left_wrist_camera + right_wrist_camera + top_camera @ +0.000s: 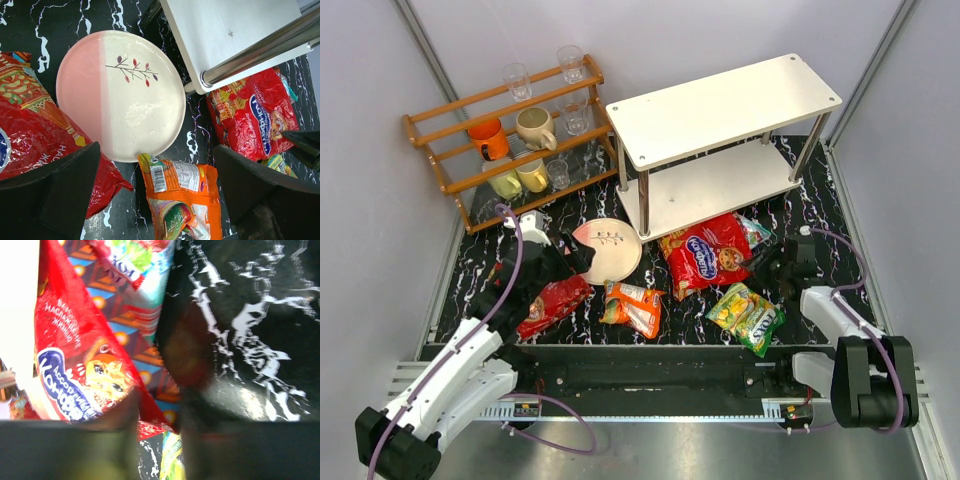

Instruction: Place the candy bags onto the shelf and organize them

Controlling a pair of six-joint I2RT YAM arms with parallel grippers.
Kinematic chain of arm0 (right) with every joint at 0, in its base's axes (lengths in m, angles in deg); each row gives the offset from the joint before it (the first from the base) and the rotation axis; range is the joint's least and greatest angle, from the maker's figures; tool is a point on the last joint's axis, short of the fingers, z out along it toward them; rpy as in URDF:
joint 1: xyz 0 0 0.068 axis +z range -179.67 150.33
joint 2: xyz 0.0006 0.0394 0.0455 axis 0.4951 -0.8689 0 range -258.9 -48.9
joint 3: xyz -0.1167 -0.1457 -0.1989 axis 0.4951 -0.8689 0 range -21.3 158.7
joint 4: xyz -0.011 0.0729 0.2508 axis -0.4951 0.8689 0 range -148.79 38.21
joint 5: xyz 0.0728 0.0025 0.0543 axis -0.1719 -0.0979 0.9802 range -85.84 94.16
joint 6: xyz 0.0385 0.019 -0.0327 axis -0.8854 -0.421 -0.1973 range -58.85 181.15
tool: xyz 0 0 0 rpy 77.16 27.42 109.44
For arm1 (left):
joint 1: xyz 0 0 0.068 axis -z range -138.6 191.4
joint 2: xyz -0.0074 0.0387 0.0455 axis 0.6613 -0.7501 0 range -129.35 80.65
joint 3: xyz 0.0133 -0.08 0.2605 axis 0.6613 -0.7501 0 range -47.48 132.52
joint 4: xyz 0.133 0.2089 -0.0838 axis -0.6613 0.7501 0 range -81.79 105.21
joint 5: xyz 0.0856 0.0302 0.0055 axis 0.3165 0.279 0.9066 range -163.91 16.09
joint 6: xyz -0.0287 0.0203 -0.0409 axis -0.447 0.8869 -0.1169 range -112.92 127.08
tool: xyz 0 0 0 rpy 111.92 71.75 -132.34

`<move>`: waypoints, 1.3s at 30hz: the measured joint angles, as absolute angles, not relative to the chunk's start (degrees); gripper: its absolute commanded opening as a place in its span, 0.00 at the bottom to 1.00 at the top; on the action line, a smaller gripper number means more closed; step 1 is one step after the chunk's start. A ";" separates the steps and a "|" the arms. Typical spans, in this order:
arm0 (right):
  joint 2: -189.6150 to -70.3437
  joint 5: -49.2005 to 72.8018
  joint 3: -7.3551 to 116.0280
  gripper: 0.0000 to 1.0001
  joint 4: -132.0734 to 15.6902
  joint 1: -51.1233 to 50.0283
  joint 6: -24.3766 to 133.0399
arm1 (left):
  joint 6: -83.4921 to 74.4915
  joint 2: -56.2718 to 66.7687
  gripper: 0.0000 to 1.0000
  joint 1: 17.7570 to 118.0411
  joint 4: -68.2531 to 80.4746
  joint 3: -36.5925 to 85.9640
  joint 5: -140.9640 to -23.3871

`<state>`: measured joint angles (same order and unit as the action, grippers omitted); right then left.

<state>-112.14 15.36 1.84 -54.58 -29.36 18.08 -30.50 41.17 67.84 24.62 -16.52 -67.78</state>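
Five candy bags (705, 255) near the shelf (720, 105)

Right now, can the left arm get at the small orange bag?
Probably yes. The left tool stands open over the orange bag, which lies uncovered; the plate and one red bag sit beside it, not over it.

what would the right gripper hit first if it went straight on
Most likely the large red candy bag by the shelf; its edge is right at the right gripper, though depth is unclear.
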 measured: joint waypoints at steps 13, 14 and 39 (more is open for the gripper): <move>-98.44 18.95 7.52 0.00 -43.72 -29.23 22.06 | -30.46 40.56 0.99 68.19 23.94 -17.35 -69.49; -96.43 18.90 9.40 0.00 -41.64 -29.23 22.89 | -30.46 40.73 0.99 68.23 23.94 -17.42 -69.62; -85.61 45.85 30.80 0.00 -22.47 -28.11 33.42 | -30.46 41.96 0.99 70.72 23.63 -17.66 -70.28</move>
